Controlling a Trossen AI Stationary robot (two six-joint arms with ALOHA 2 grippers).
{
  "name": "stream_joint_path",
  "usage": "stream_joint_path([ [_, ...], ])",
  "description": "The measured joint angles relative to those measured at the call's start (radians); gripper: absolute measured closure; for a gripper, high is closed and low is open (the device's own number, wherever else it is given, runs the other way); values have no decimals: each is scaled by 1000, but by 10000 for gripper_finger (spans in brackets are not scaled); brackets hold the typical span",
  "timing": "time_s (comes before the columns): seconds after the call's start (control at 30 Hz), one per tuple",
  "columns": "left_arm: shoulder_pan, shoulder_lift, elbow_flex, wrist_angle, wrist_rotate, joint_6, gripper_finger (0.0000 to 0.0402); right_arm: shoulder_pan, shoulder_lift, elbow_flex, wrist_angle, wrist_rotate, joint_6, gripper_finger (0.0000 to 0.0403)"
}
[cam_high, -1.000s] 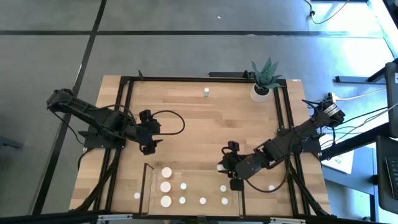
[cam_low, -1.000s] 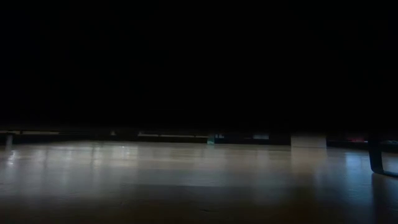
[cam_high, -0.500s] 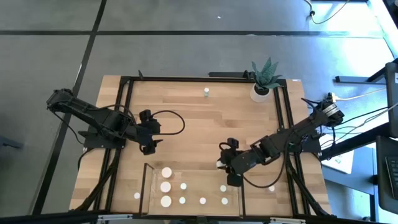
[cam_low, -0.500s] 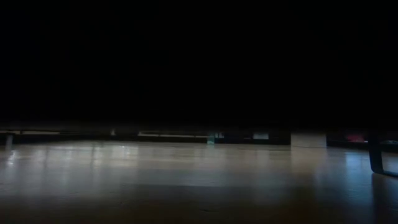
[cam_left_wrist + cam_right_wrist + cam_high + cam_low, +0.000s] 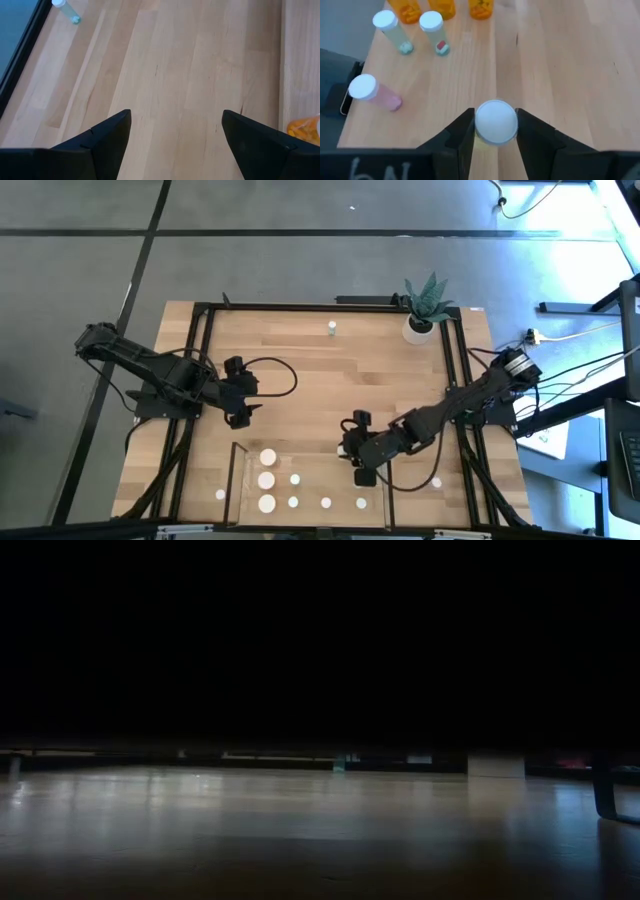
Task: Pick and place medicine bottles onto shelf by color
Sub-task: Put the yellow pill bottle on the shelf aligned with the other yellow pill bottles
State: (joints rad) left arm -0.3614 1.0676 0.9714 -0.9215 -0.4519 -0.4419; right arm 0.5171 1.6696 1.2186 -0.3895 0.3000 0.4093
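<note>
A light-wood table (image 5: 320, 380) in a dark metal frame stands on a grey floor; a potted plant (image 5: 424, 305) sits at its far right corner. The low view is nearly dark, showing the table's sheen.

The shelf (image 5: 310, 480) lies at the near edge with white-capped bottles (image 5: 267, 479) standing upright on it, caps facing up. One more bottle (image 5: 331, 329) stands alone near the far edge.

The right gripper (image 5: 495, 131) hangs over the shelf's right part, its fingers (image 5: 462, 131) clamped on a bottle (image 5: 495, 121) held upright, cap toward the wrist camera. The left gripper (image 5: 175, 135) waits over the table's left side, fingers apart, holding nothing.
</note>
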Motion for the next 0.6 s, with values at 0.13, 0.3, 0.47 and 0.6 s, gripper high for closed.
stream_joint_path([
  [0.13, 0, 0, 0, -1, 0, 0, 95, 0, 11, 0, 33, 5, 3, 269],
  [0.3, 0, 0, 0, -1, 0, 7, 95, 6, 42, 0, 35, 19, 35, 269],
  [0.47, 0, 0, 0, -2, 0, 7, 95, 8, 80, 0, 34, 16, 59, 269],
  [0.6, 0, 0, 0, -2, 0, 7, 95, 11, 107, 0, 66, 7, 56, 269],
])
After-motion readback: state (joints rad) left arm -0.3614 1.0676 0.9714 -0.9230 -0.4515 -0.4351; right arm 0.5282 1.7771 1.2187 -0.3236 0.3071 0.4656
